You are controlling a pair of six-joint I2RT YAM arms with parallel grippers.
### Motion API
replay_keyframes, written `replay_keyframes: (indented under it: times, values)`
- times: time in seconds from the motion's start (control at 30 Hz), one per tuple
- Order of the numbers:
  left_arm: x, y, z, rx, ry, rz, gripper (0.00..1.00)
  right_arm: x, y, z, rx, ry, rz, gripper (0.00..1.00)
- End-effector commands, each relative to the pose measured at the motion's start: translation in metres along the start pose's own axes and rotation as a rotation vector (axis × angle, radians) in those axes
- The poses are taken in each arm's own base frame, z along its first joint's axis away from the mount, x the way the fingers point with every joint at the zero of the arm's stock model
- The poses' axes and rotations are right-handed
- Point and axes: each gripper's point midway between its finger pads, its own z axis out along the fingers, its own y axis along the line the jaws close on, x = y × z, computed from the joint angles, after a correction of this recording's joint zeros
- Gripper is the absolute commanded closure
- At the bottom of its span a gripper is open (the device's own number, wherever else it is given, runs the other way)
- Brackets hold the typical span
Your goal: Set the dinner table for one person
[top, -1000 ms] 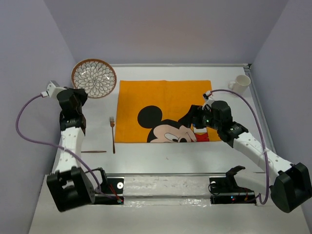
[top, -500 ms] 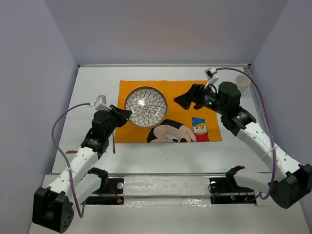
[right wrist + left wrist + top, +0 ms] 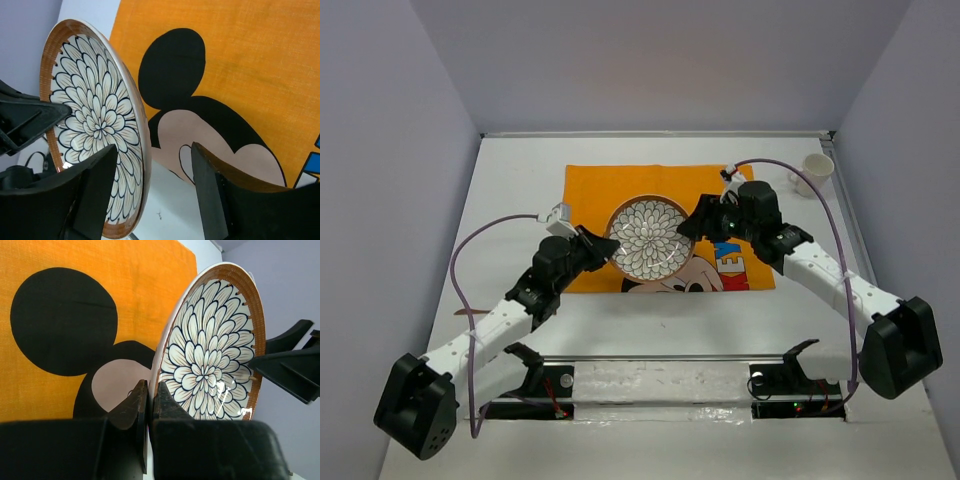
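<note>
A round plate (image 3: 648,238) with a brown rim and a flower pattern is held tilted above the orange Mickey Mouse mat (image 3: 660,185) on the white dinner table (image 3: 515,180). My left gripper (image 3: 613,248) is shut on the plate's left rim; in the left wrist view the rim sits pinched between the jaws (image 3: 149,395) and the plate (image 3: 210,350) stands on edge. My right gripper (image 3: 690,224) is open at the plate's right rim. In the right wrist view its jaws (image 3: 155,165) straddle the rim of the plate (image 3: 95,125) without closing on it.
A white cup (image 3: 814,170) stands at the table's far right corner. Grey walls close in the table on the left, back and right. The arm bases and a metal rail (image 3: 660,375) run along the near edge.
My left gripper has carried the plate to the right, from the table's far left corner to over Mickey's face. My right gripper has moved only a little and is now at the plate's right rim.
</note>
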Motion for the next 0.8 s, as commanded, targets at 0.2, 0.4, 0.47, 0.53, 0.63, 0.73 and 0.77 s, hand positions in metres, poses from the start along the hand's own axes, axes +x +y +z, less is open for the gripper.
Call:
replay_keyframes:
  times: [0.2,0.4,0.47,0.53,0.63,0.73,0.77]
  values:
    - [-0.039,-0.064,0.0,0.234,-0.139,0.023,0.7,0.002,-0.006,0.019,0.005,0.001,0.036,1.0]
    - [-0.092,-0.06,-0.021,0.026,-0.279,0.242,0.01,-0.031,-0.011,0.029,0.024,-0.061,0.071,1.0]
    - [-0.11,-0.056,-0.04,-0.047,-0.321,0.333,0.01,-0.049,-0.011,0.035,-0.009,-0.09,0.112,1.0]
    - [-0.12,-0.052,-0.06,-0.092,-0.356,0.381,0.01,-0.059,-0.021,0.041,-0.014,-0.097,0.148,1.0]
    - [-0.125,-0.062,-0.08,-0.057,-0.378,0.391,0.01,-0.074,-0.025,0.046,-0.045,-0.123,0.191,1.0]
    - [-0.122,-0.065,-0.09,-0.041,-0.352,0.434,0.01,-0.083,-0.041,0.054,-0.032,-0.146,0.222,1.0]
    - [-0.122,-0.064,-0.091,-0.046,-0.346,0.458,0.01,-0.083,-0.049,0.059,-0.02,-0.142,0.238,1.0]
